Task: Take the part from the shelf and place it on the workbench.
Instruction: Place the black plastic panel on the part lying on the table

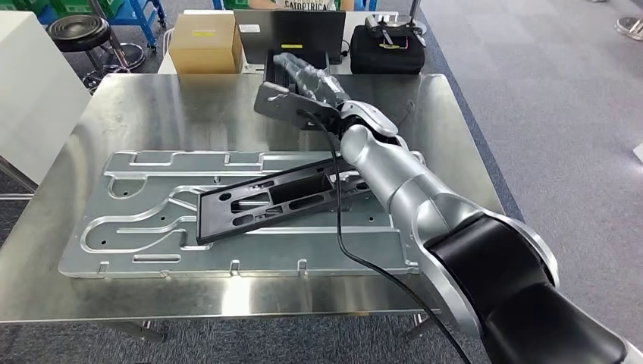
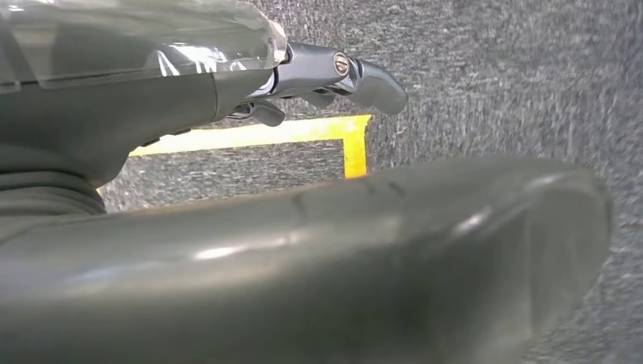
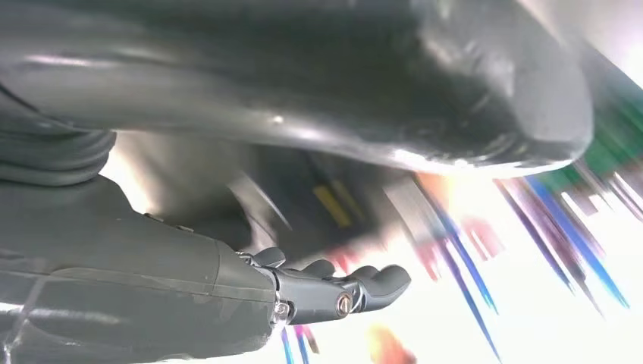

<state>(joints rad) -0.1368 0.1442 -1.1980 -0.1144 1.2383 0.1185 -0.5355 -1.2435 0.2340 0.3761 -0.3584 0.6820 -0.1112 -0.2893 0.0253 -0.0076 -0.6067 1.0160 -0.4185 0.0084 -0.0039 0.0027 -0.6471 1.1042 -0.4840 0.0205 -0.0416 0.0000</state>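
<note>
One black part (image 1: pixel 277 199) lies on the workbench (image 1: pixel 189 98); probably stiff, light; grasp long edges. Right hand (image 1: pixel 307 80) empty, fingers apart.

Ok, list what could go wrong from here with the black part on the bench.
1. The black part lies slanted on the ribbed metal plate, not flat on the bench; it may rock or slide.
2. The cable from the right arm runs across the part's end; pulling the arm back could snag and drag it.
3. The right hand reaches toward the items at the bench's far edge; a careless swing might knock them.
</note>
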